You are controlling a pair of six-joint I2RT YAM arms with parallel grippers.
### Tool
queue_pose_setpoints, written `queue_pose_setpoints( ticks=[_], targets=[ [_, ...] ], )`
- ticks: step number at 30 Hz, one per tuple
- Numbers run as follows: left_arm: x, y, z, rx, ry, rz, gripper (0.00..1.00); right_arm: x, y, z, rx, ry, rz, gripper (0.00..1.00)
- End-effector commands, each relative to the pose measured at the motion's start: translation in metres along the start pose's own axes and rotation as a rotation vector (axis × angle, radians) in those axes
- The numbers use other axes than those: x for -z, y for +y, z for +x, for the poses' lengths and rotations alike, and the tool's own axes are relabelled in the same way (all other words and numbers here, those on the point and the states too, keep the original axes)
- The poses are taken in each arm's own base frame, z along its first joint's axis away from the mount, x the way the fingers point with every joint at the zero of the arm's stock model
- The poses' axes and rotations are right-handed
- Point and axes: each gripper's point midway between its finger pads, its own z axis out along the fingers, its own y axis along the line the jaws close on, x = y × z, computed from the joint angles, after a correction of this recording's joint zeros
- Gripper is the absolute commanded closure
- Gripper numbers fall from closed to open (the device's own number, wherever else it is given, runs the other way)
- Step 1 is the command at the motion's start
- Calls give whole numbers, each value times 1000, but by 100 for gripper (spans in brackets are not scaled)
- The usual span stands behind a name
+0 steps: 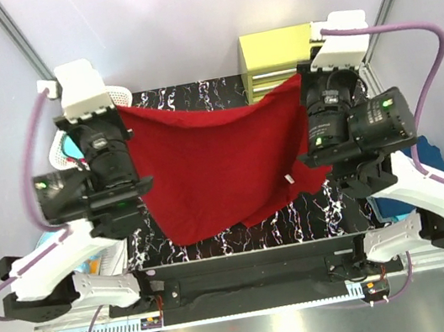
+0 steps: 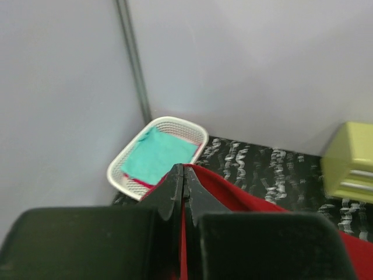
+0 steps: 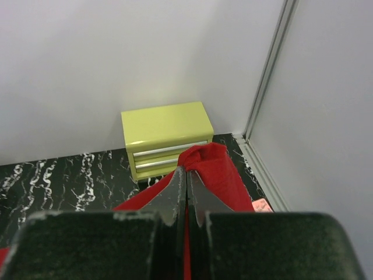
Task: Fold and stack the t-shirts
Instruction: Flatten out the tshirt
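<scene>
**Red t-shirt held up between both grippers, over the table**

The black marbled table (image 1: 193, 94) is the largest thing you see, and it lies below both pairs of fingers. Above it is the dark red t-shirt (image 1: 214, 167). It reaches from the left gripper (image 2: 182, 170) across to the right gripper (image 3: 186, 170), each one holding an upper corner. From the fingers the cloth hangs down as one wide sheet. Its top edge sags a little in the middle between them, and its lower edge is uneven on the near side. You cannot tell if this lower edge touches the table.

Beyond the right fingers a yellow-green drawer cabinet (image 3: 166, 125) stands against the far wall. Beyond the left fingers, a little to their left, a white lattice basket (image 2: 175, 122) sits in the far corner of the table. A teal t-shirt (image 2: 157, 154) lies folded flat inside it.

The left fingers are pressed together on a fold of the red cloth, and the cloth comes out from between them on their right side. The right fingers are pressed together in the same way, pinching the red cloth. A small bunch of it rises just beyond their tips.

To the right of the right fingers and lower down, a small pink block (image 3: 262, 204) lies beside the wall rail. The red cloth partly hides it.
</scene>
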Motion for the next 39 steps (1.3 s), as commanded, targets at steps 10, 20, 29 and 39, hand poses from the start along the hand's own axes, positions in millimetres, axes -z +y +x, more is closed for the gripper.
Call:
queue_pose_setpoints(
  ticks=[10, 20, 29, 39],
  targets=[
    [-9, -21, 123, -158, 220, -121, 100, 5, 17, 93, 138, 164, 105, 100],
    [-13, -22, 100, -143, 217, -119, 100, -6, 21, 88, 61, 189, 122, 100],
    [2, -25, 27, -166, 212, -41, 100, 1, 22, 34, 68, 165, 54, 100],
    [4, -36, -27, -25, 113, -15, 100, 11, 53, -20, 22, 43, -13, 100]
  ],
)
